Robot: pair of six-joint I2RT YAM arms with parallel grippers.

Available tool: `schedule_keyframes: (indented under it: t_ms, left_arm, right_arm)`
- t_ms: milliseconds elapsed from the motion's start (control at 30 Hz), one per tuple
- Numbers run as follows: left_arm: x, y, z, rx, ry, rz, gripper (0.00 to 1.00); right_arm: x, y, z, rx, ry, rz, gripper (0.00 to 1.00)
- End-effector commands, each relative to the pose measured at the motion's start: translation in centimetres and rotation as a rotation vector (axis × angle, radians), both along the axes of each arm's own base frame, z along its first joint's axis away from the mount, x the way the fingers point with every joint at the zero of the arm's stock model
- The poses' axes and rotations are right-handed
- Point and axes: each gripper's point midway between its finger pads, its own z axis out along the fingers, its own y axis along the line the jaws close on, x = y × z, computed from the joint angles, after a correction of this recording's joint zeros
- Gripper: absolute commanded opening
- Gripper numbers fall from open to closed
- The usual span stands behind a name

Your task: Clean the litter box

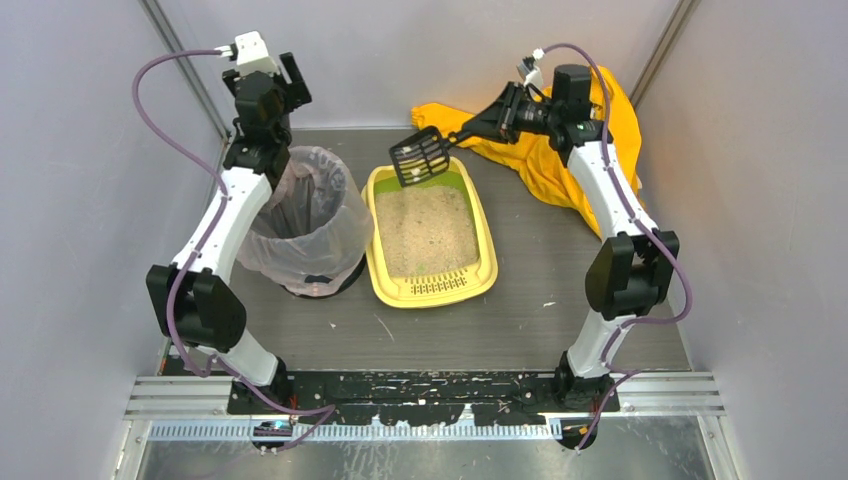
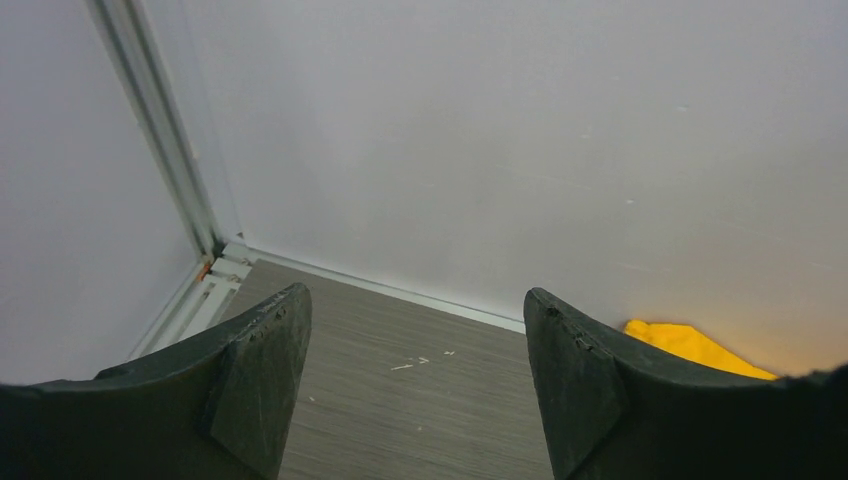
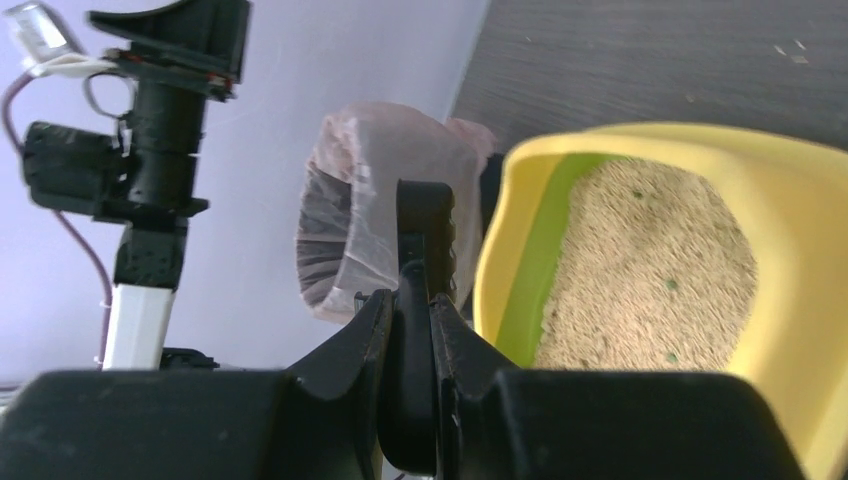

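Note:
The yellow litter box (image 1: 385, 288) with green inner wall and beige litter lies mid-table. In the right wrist view its rim (image 3: 800, 190) shows, and small green bits (image 3: 671, 284) lie in the litter. My right gripper (image 1: 487, 123) is shut on the handle of the black slotted scoop (image 1: 420, 157) and holds its head in the air over the box's far end. In the right wrist view the gripper (image 3: 412, 300) clamps the scoop (image 3: 426, 225) edge-on. My left gripper (image 1: 290, 85) is open and empty, raised high behind the bin; its wrist view (image 2: 415, 300) shows only table, wall and a bit of the yellow cloth.
A round bin (image 1: 305, 215) lined with a translucent bag stands just left of the box and also shows in the right wrist view (image 3: 360, 200). A crumpled yellow cloth (image 1: 545, 160) lies at the back right under the right arm. Grey walls close in three sides.

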Motion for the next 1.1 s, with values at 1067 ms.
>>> schedule_keyframes:
  t_ms: [1067]
  left_arm:
    - [-2.5, 9.2, -4.8, -0.002, 0.061, 0.238, 0.75]
  right_arm:
    - [-4.1, 15.2, 10.0, 0.059, -0.191, 0.328, 0.01]
